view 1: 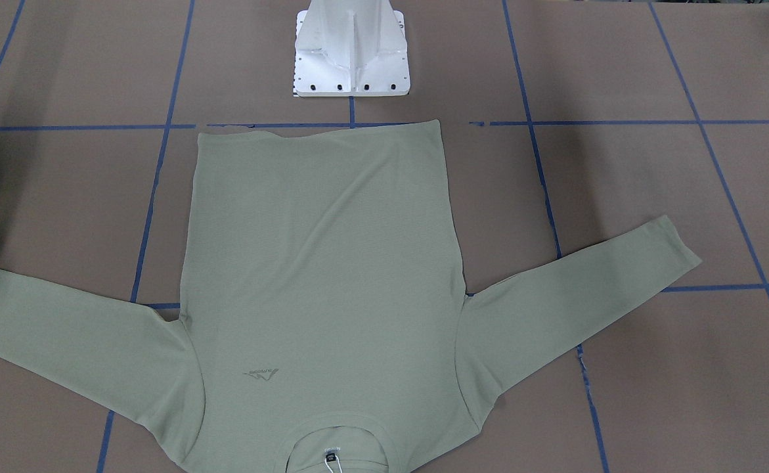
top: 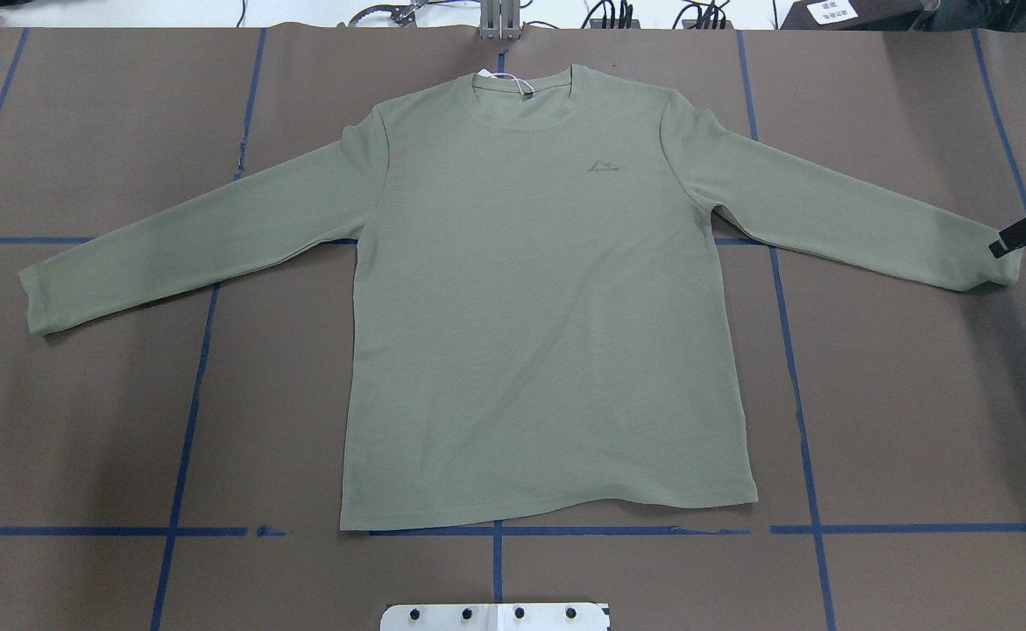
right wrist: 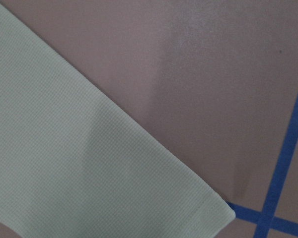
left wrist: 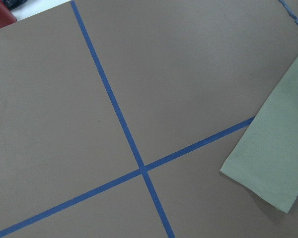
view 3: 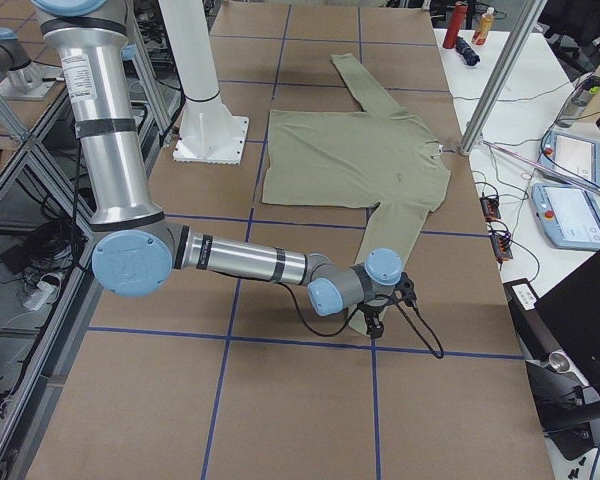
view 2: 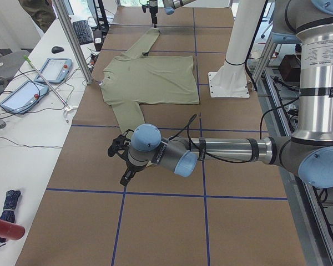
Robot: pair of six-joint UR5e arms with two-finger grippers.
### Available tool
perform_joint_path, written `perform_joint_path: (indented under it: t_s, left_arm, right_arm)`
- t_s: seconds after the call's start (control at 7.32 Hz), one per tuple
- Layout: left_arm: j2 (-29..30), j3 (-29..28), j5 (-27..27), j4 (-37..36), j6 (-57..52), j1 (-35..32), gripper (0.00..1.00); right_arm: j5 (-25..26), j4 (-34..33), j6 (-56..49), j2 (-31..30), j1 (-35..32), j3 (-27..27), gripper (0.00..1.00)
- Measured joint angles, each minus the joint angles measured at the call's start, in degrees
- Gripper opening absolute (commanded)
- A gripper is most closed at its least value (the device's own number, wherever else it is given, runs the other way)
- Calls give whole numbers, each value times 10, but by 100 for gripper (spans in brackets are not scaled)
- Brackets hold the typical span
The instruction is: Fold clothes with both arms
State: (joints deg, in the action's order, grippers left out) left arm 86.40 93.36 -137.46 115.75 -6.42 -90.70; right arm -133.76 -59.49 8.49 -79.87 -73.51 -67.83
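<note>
I have the shirt (top: 548,307) spread flat and front up in the middle of the brown worktop (top: 127,421). Its collar (top: 526,105) lies on the far side and its hem is near the white pedestal (view 1: 351,59), with both sleeves angled outward. My left hand (view 2: 124,180) hangs over taped worktop near the left cuff (left wrist: 268,163). My right hand (view 3: 372,328) hangs at the right cuff (right wrist: 188,198). Both hands stand wide open.
</note>
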Motion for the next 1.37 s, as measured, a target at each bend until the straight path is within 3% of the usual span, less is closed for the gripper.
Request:
perform_joint_path:
  t_s: [1.37]
  left_arm:
    - [0,3,-1,0,-1,0,100]
  right_arm:
    - [14,-4,1,2,12,24,100]
